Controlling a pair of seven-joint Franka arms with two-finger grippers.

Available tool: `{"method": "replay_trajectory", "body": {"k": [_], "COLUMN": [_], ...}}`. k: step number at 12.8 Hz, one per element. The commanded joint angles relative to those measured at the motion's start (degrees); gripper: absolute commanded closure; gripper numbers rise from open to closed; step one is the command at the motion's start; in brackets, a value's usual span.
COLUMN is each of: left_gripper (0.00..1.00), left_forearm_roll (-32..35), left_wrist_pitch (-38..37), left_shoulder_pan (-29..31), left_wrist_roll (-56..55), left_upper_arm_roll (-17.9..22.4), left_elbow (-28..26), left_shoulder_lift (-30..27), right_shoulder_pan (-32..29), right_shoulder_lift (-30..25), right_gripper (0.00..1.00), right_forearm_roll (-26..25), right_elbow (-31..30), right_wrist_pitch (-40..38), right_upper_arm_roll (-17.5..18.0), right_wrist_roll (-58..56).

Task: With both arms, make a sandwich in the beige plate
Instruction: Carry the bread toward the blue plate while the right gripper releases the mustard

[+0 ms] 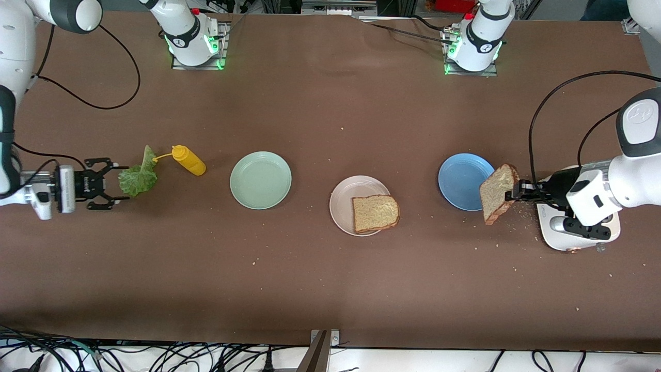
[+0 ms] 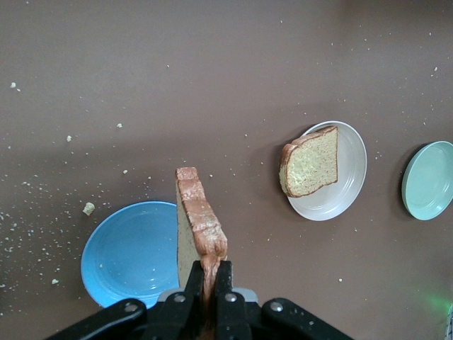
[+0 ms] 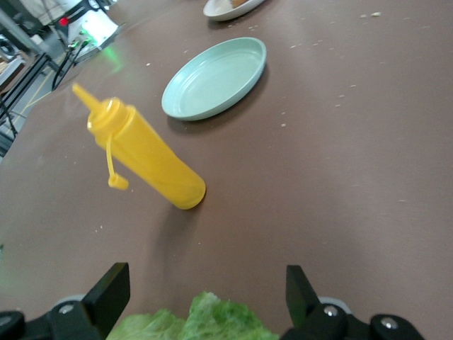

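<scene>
My left gripper (image 1: 516,195) (image 2: 210,273) is shut on the crust of a brown bread slice (image 1: 498,192) (image 2: 198,219). It holds the slice on edge over the table, at the rim of the blue plate. The beige plate (image 1: 341,199) (image 2: 350,184) sits mid-table with a second bread slice (image 1: 375,213) (image 2: 311,161) lying flat on it and overhanging the rim. At the right arm's end, my right gripper (image 1: 117,183) (image 3: 205,283) is open. The green lettuce leaf (image 1: 138,175) (image 3: 205,322) lies on the table below its fingers, unpinched.
A yellow squeeze bottle (image 1: 189,160) (image 3: 145,156) lies beside the lettuce. A mint-green plate (image 1: 261,180) (image 3: 212,78) and a blue plate (image 1: 462,181) (image 2: 131,251) flank the beige one. A white toaster (image 1: 578,230) stands under the left arm. Crumbs dot the table near it.
</scene>
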Motion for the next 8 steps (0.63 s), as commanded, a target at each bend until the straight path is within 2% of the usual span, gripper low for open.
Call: {"method": "replay_trajectory", "body": {"k": [1,4,6,8], "left_gripper": [1.0,1.0,1.0,1.0], "left_forearm_roll": [-0.67,2.3,2.67,2.67], "left_wrist_pitch": [-0.87,-0.78,-0.78,-0.78], "left_shoulder_pan": [1.26,0.65,0.73,1.17], "left_wrist_roll": [-0.51,-1.3,-2.44,-2.27], "left_upper_arm_roll": [0.43,0.26,0.26,0.26], "left_elbow": [1.25,1.43,1.43,1.43], "left_shoulder_lift": [-0.72,-0.9,-0.9,-0.9], "right_shoulder_pan": [0.6,4.19,7.79,12.45], "right_shoulder_lift": [-4.6,-13.29,-19.88,-23.16], "right_gripper": [0.02,0.02,0.02,0.02], "right_forearm_roll": [-4.92,-15.01,-25.63,-34.78], "right_elbow": [4.68,4.78,4.69,4.17], "right_wrist_pitch": [-2.44,-1.56,-0.51,0.2], "right_upper_arm_roll": [-0.6,-0.77,-0.25,-0.07], "right_wrist_roll": [14.8,33.95,47.67,59.45]}}
